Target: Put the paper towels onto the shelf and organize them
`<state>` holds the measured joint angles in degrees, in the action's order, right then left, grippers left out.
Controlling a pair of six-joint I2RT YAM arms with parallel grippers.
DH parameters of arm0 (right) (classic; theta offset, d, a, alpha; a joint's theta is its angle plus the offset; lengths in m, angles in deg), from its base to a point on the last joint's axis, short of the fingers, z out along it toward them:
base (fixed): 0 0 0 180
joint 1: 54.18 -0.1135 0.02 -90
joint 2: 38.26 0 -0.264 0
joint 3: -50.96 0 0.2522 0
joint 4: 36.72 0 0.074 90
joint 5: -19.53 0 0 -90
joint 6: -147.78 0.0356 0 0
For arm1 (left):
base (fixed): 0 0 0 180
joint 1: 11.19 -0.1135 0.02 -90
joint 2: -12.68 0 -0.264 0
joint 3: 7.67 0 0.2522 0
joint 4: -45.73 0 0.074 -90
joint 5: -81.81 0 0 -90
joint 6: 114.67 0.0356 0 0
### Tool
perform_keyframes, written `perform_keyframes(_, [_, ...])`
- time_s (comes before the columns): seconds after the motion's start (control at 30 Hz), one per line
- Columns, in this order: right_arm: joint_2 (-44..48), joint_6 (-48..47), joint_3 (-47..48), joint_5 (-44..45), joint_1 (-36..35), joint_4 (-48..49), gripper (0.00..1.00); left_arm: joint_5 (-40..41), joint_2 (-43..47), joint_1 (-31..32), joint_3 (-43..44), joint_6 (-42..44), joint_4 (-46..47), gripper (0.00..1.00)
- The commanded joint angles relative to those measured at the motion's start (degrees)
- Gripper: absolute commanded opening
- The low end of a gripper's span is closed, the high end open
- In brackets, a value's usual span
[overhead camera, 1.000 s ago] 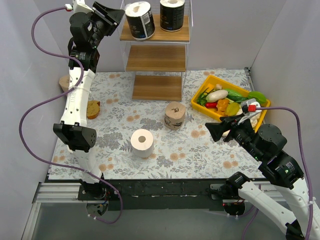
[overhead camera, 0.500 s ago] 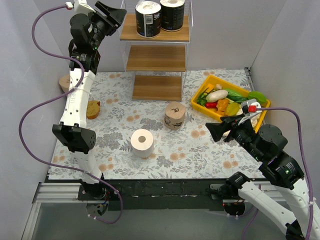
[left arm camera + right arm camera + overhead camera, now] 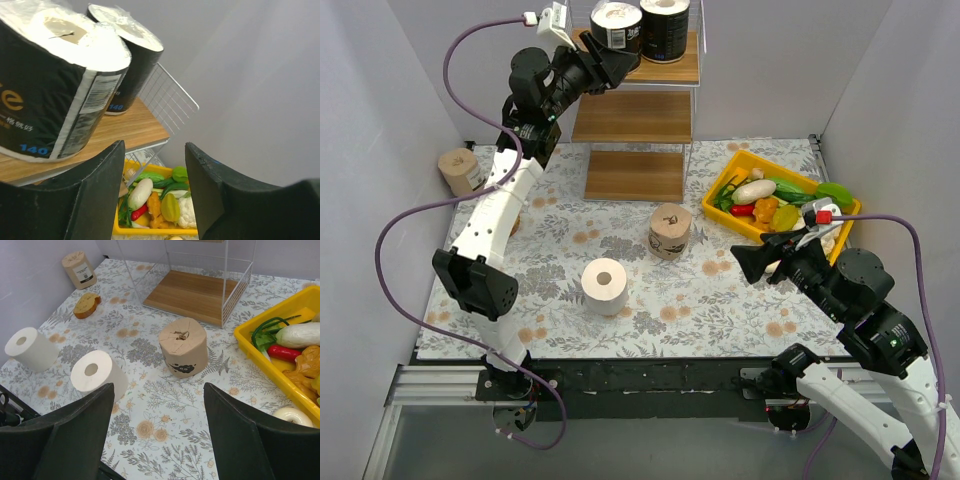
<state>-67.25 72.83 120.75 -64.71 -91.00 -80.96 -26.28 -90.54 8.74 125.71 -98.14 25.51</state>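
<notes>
Two black-wrapped paper towel rolls (image 3: 617,25) (image 3: 665,18) stand side by side on the top board of the shelf (image 3: 632,117). My left gripper (image 3: 616,62) is open and empty just in front of the left black roll (image 3: 45,85); the other black roll (image 3: 127,65) stands to its right. A tan roll (image 3: 670,231) and a white roll (image 3: 605,287) sit on the table. Another tan roll (image 3: 460,170) stands at the far left. A second white roll (image 3: 30,347) shows only in the right wrist view. My right gripper (image 3: 755,262) is open and empty above the table.
A yellow tray (image 3: 725,183) of vegetables, with a white cauliflower (image 3: 187,212), sits right of the shelf. A brown bread-like piece (image 3: 86,305) lies near the left tan roll. The shelf's middle and bottom boards (image 3: 190,295) are bare. Grey walls close in both sides.
The left black roll went from tilted to upright beside the other. My left gripper swung right, from left of the shelf to its top tier. The right arm has not moved.
</notes>
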Motion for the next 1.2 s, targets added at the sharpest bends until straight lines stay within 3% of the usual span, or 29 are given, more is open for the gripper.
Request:
perform_keyframes(0.0, [-0.54,-0.02,0.4,-0.05,-0.1,2.0,0.79,-0.99,-1.19,0.38,1.85,2.37,3.12,0.5])
perform_keyframes(0.47, [-1.94,0.42,0.31,0.92,-0.1,2.09,0.79,11.84,-4.09,0.47,1.94,8.69,5.32,0.52])
perform_keyframes(0.77, [-2.3,0.6,-0.04,1.1,-0.1,1.92,0.79,19.56,-8.13,0.47,7.39,11.94,3.03,0.53])
perform_keyframes(1.17, [-2.21,0.6,-0.04,1.8,-0.1,1.39,0.79,22.57,-8.58,0.47,10.21,14.67,0.92,0.54])
